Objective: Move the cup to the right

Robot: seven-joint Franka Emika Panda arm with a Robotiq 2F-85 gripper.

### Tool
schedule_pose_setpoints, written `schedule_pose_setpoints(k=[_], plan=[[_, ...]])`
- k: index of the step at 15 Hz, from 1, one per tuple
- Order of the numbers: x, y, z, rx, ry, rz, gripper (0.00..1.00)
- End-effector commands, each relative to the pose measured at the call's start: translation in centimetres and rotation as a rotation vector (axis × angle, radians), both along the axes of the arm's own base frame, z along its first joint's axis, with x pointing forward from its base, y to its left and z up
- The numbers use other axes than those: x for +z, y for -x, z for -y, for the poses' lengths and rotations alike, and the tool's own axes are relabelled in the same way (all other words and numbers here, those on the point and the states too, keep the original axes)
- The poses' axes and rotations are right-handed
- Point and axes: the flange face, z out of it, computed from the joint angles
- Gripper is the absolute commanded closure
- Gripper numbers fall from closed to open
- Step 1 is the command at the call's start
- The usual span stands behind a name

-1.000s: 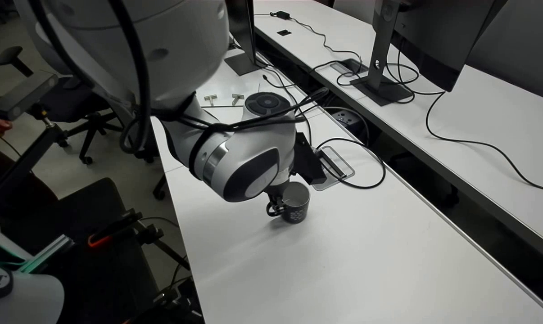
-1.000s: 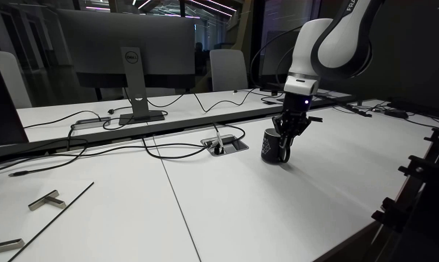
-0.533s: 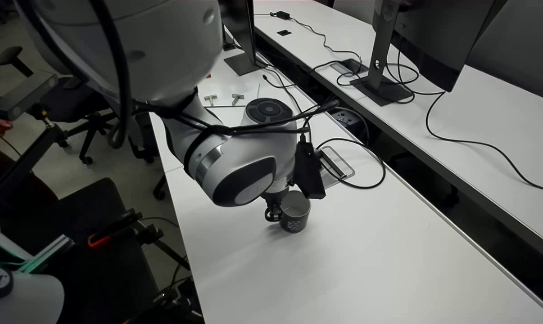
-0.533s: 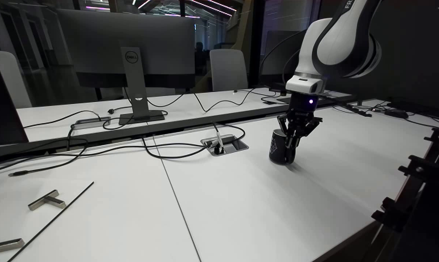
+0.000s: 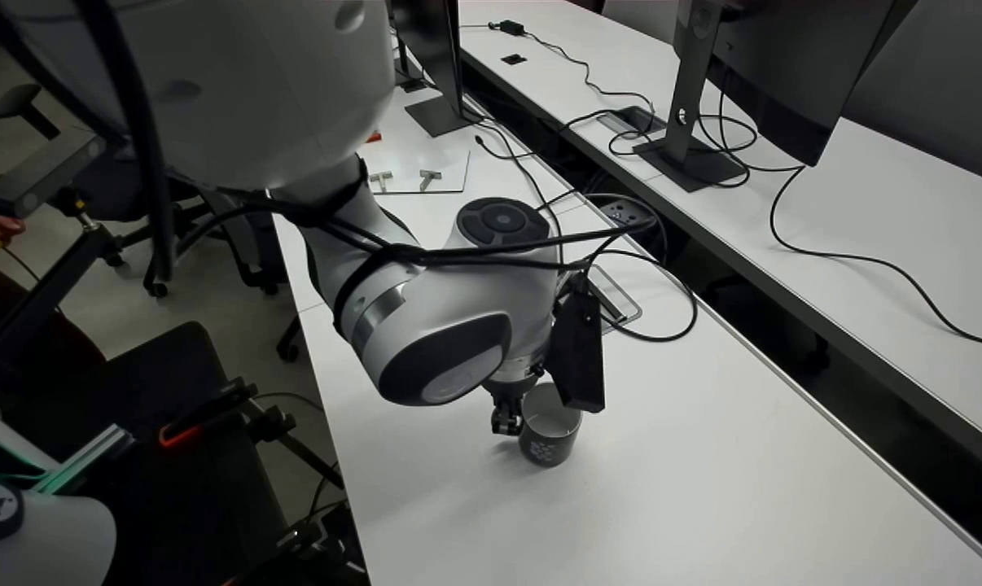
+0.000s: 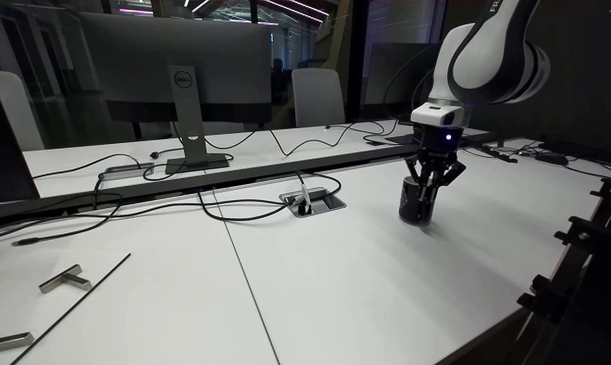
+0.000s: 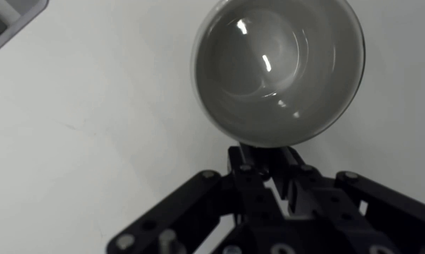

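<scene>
Cup (image 5: 550, 433): grey-black, round; likely ceramic, stiff, slick, breakable
Handle (image 7: 264, 172): dark; black metal claw (image 7: 266, 155) clamped there; likely best

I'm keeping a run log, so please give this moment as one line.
gripper: closed on cup, at one side | cup: upright, empty | table: beneath cup, contact unclear | release: not yet

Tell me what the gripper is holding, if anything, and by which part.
The gripper holds the cup by its handle, which is mostly hidden between the closed jaws.
</scene>
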Motion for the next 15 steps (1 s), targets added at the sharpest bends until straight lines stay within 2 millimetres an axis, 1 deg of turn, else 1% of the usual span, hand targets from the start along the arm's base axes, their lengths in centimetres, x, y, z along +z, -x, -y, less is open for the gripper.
schedule_pose_setpoints(k=[1, 5, 7, 15], plan=[[0.9, 0.9, 1.9, -0.099, 0.023, -0.031, 0.96], [0.5, 1.7, 4.1, -0.186, 0.044, -0.066, 0.96], [0.6, 1.7, 5.0, -0.222, 0.052, -0.067, 0.96], [2.3, 0.0, 7.0, -0.314, 0.097, -0.017, 0.96]])
